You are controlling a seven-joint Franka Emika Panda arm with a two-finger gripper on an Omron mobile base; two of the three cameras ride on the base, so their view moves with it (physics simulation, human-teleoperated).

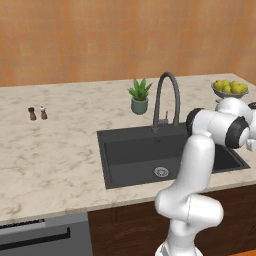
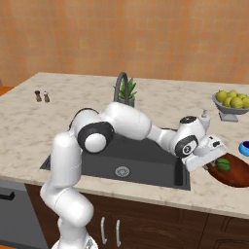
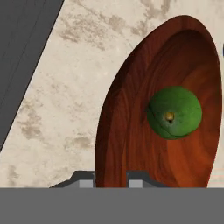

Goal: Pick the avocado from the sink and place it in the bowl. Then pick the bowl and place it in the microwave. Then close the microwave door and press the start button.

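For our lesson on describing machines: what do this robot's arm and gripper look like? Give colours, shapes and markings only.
The arm is glossy white, built of rounded, tube-like segments joined by dark grey to black ring-shaped joints. A small printed marking is visible on the dark wrist joint. The gripper is a white block-like hand with two small dark grey finger tips, pale on their faces.

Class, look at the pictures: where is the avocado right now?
The avocado lies inside the reddish-brown bowl on the counter just right of the sink, under the gripper.
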